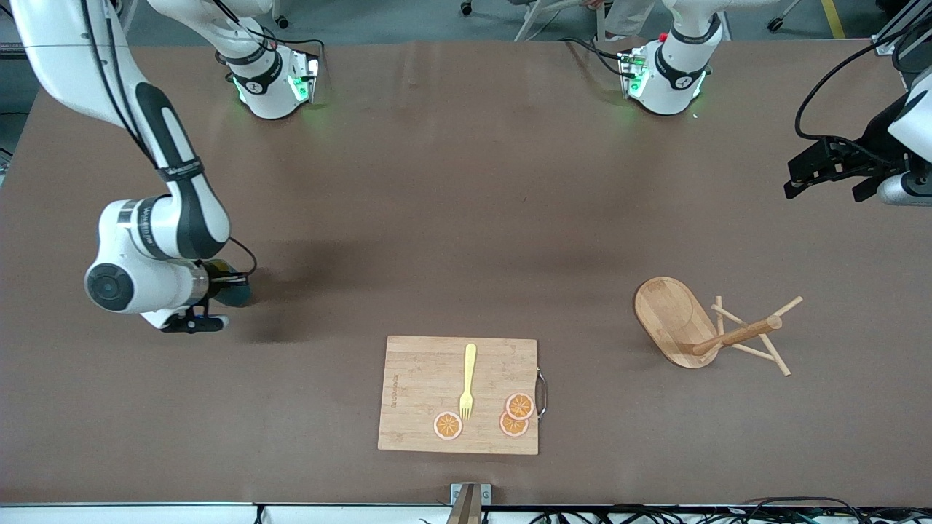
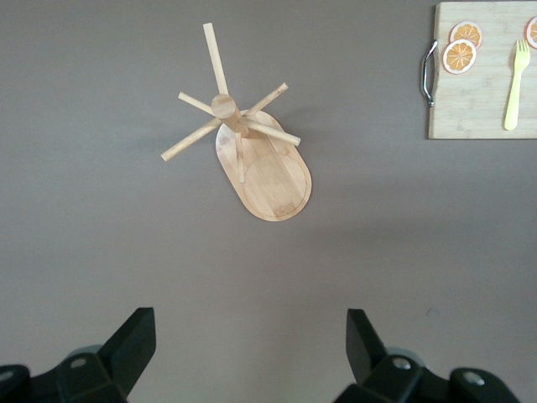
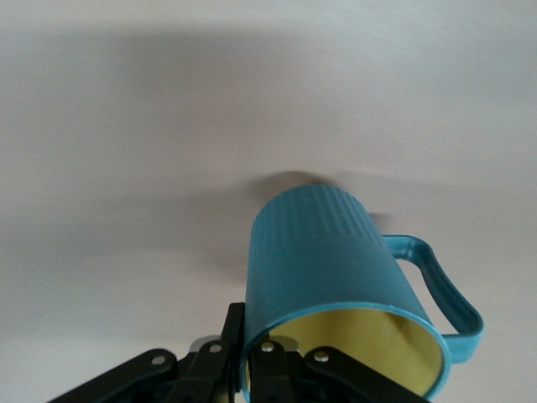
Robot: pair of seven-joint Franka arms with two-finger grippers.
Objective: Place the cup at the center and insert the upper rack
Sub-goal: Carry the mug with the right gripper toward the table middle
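Fingers of the right gripper (image 3: pixel 246 369) pinch the rim of the cup (image 3: pixel 336 285) at the frame's left, beside bare tabletop. Lower right, the rack (image 1: pixel 710 331) stands untouched; at the right edge, the left gripper (image 2: pixel 252 348) hovers with jaws wide apart.

One cup (image 3: pixel 336 277), one upper rack (image 1: pixel 699 327), one cutting board (image 1: pixel 422 378), one fork (image 1: pixel 468 381), three orange slices (image 1: pixel 519 405).

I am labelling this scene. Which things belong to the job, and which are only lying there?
Job: cup, gripped at its rim by right gripper; upper rack, left gripper open above it.
Lying about: cutting board, fork, orange slices.
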